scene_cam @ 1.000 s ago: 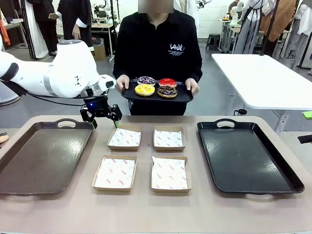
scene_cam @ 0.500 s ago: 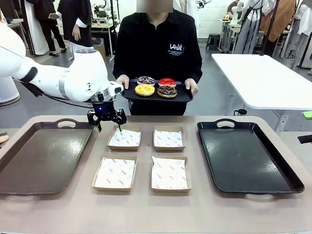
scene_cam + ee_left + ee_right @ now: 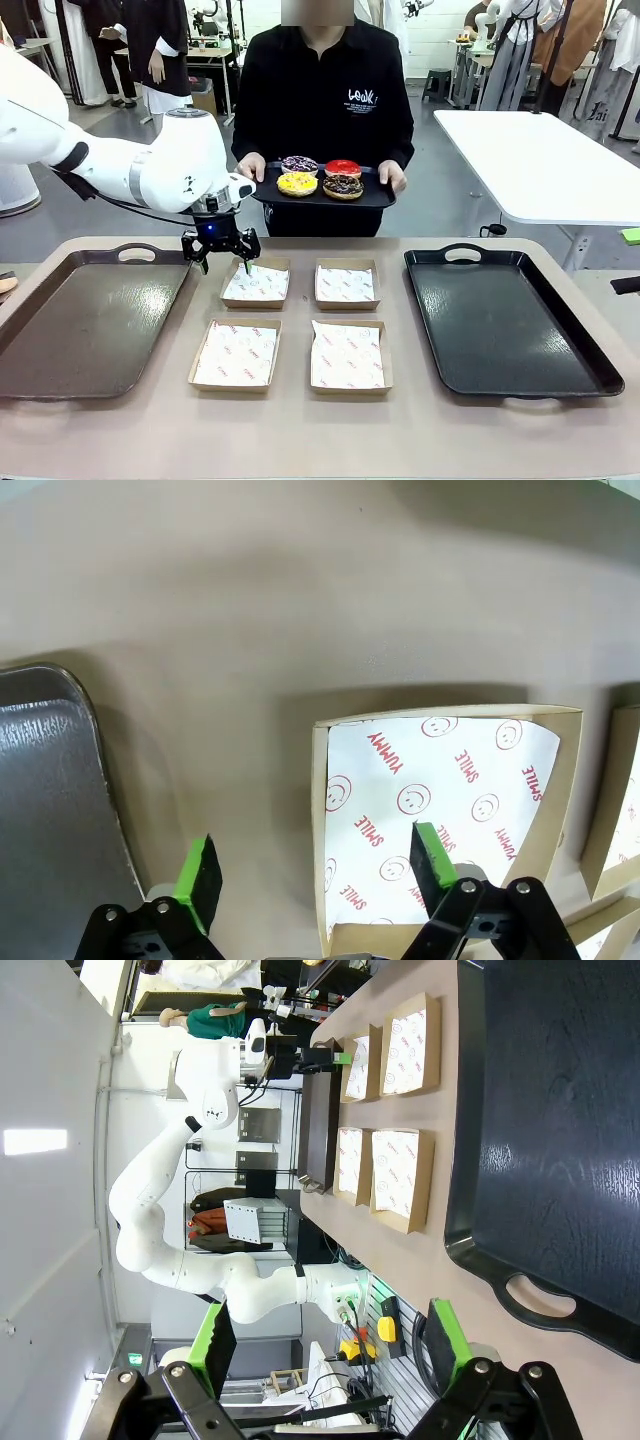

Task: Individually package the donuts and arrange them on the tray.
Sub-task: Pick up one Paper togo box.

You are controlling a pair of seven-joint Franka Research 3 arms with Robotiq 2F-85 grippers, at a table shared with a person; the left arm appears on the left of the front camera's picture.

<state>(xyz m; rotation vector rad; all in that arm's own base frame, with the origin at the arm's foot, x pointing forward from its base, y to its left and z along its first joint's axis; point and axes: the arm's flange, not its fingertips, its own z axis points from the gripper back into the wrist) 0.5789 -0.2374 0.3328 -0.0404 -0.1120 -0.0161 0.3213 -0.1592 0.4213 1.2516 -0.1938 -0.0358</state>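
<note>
Four donuts sit on a small black tray (image 3: 262,192) that a person holds across the table: sprinkled (image 3: 300,165), red (image 3: 343,168), yellow (image 3: 297,184) and chocolate (image 3: 343,187). My left gripper (image 3: 223,262) hangs low over the far left cardboard box (image 3: 255,283). In the left wrist view the left gripper (image 3: 315,865) is open. Its green fingertips (image 3: 198,880) straddle the side wall of this box (image 3: 440,780), with one tip over the paper lining and nothing gripped. My right gripper (image 3: 330,1345) is open and empty, off the end of the black tray (image 3: 560,1110).
Three more paper-lined boxes (image 3: 346,284) (image 3: 236,354) (image 3: 347,356) lie mid-table. A brown tray (image 3: 85,320) lies at the left and a large black tray (image 3: 505,320) at the right. The person's hands grip the small tray's ends.
My left arm has swung right and slightly down, bringing its gripper from beside the brown tray's handle to the far left box. The person and the donuts have not moved.
</note>
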